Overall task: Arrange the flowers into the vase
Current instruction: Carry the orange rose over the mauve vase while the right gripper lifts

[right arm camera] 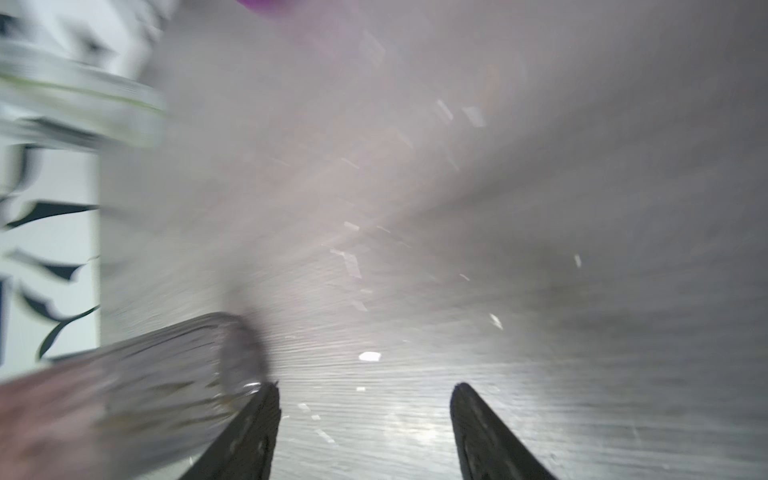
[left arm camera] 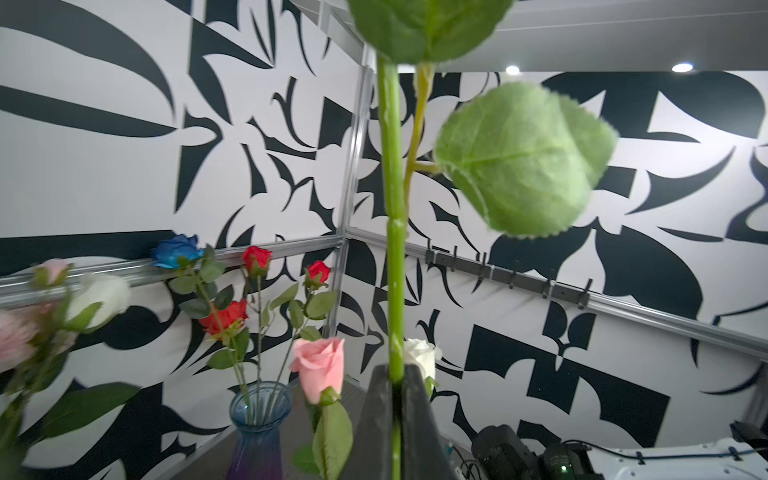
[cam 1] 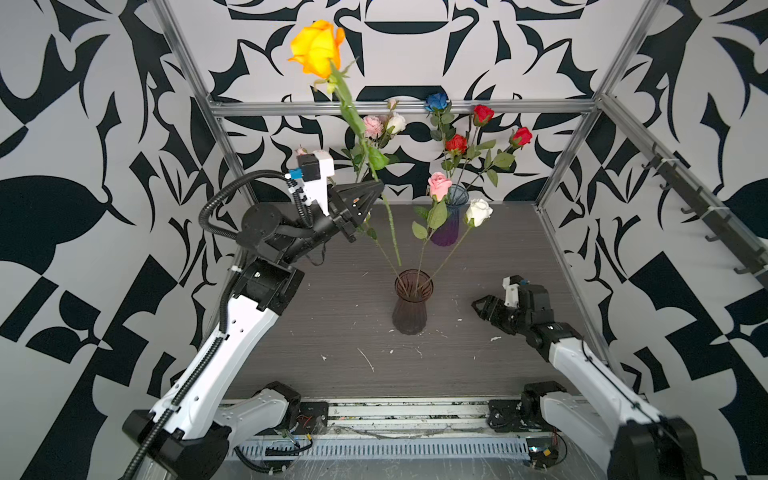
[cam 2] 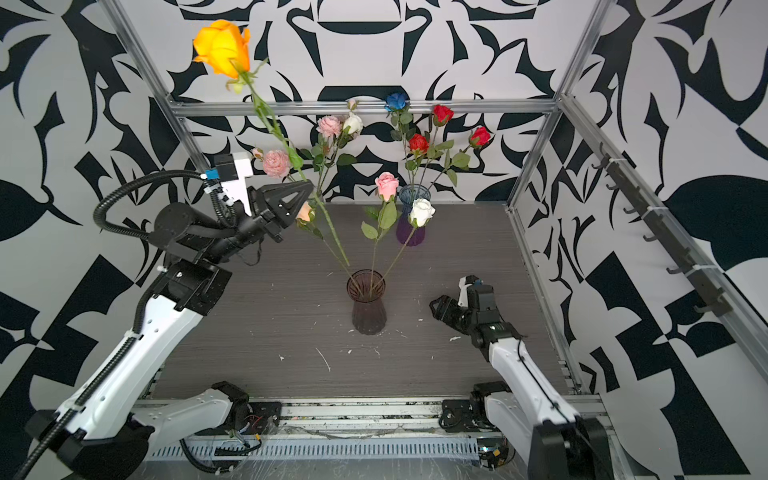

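The orange rose (cam 1: 318, 48), stem clamped in the left gripper (cam 1: 377, 183), tilts above the brown vase (cam 1: 409, 318) (three flowers (cam 1: 439, 185) in it), its tip seemingly just over the rim, while the right gripper (cam 1: 478, 305) gapes empty nearby, blue vase (cam 1: 451, 226) behind.

Tabletop (cam 1: 332, 332), dark grey wood-grain: one brown ribbed glass vase (cam 1: 409, 309), centre, upright; one blue-to-purple glass vase (cam 1: 451, 220), rear; scattered white flecks (cam 1: 365, 359).

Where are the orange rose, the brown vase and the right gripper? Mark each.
orange rose (cam 1: 316, 45): a top view, bloom.
brown vase (cam 1: 409, 311): a top view, ribbed wall.
right gripper (right arm camera: 365, 386): right wrist view, midway between fingertips.
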You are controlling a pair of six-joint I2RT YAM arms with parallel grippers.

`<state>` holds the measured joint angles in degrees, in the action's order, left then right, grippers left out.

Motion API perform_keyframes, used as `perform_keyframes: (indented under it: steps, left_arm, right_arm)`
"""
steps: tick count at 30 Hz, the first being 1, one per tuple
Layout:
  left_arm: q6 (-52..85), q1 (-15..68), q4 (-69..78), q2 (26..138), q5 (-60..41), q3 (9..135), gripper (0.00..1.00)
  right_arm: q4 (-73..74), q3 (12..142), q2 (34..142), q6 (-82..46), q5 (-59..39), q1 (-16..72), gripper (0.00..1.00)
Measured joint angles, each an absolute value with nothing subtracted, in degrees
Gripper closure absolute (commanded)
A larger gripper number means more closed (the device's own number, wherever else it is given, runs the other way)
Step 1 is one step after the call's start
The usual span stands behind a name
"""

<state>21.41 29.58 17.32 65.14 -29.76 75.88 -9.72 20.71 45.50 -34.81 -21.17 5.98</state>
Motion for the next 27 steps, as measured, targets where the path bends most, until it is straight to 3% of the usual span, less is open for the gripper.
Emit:
perform_keyframes:
  steps: [4,11,27]
  left_arm:
    - [18.8,32.0,17.8,67.4,-31.5,77.2,1.00]
    - [17.3,34.3,18.4,69.0,-31.9,77.8,1.00]
    - [17.3,39.1,16.4,69.3,-29.1,66.9,1.00]
  right_arm:
    - [-9.3,12.9,25.0,-31.7,-25.2,6.0,0.10]
    - [-10.2,6.4,2.9,-31.6,-26.3,6.0,0.11]
    - [1.7,0.9,8.3,-35.0,-28.1,6.0,0.09]
